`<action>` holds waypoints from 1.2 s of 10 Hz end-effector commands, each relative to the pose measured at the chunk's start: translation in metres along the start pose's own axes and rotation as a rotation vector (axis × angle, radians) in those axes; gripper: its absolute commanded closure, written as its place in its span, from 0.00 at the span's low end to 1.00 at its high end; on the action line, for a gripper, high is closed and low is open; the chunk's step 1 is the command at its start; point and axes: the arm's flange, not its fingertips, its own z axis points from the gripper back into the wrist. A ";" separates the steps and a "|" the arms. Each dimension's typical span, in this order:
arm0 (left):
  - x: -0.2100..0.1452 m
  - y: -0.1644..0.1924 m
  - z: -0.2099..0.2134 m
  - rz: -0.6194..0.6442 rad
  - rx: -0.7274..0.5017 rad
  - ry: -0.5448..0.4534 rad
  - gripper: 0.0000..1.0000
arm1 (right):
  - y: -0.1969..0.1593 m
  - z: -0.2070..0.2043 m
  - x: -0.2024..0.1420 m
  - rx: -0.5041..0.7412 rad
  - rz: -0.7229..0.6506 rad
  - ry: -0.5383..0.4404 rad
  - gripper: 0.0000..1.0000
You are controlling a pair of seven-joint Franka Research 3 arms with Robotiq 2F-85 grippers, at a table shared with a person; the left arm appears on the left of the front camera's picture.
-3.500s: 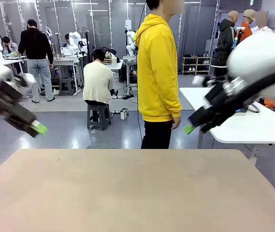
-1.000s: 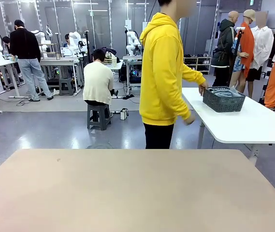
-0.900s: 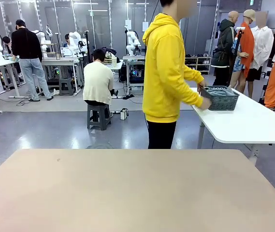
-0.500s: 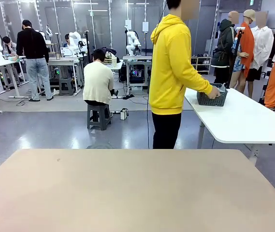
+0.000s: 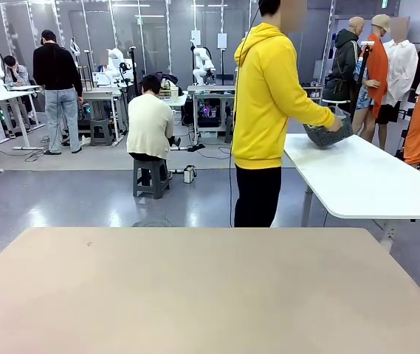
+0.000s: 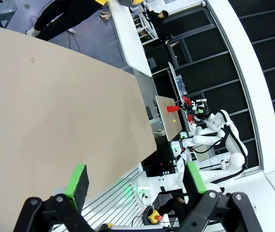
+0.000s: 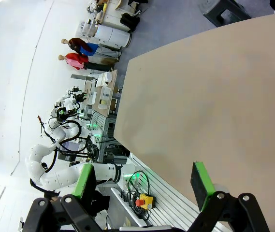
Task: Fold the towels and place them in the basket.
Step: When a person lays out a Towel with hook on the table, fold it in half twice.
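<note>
Two claws are spread wide: the left gripper (image 6: 136, 181) and the right gripper (image 7: 143, 185) each look down on the tan table (image 5: 195, 295). At the far right, a person (image 5: 269, 96) in a yellow hoodie holds the basket (image 5: 328, 136) tilted just above a white side table (image 5: 372, 184). What lies inside the basket is too small to tell.

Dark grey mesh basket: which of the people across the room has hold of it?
The standing person in the yellow hoodie, gripping the dark grey mesh basket at the white table; nobody else touches it.
</note>
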 end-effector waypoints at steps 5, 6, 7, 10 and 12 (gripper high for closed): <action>0.002 -0.002 0.002 -0.003 -0.015 -0.002 0.00 | 0.001 0.000 0.001 0.005 -0.002 -0.002 0.00; 0.002 -0.002 0.002 -0.003 -0.015 -0.002 0.00 | 0.001 0.000 0.001 0.005 -0.002 -0.002 0.00; 0.002 -0.002 0.002 -0.003 -0.015 -0.002 0.00 | 0.001 0.000 0.001 0.005 -0.002 -0.002 0.00; 0.002 -0.002 0.002 -0.003 -0.015 -0.002 0.00 | 0.001 0.000 0.001 0.005 -0.002 -0.002 0.00; 0.002 -0.002 0.002 -0.003 -0.015 -0.002 0.00 | 0.001 0.000 0.001 0.005 -0.002 -0.002 0.00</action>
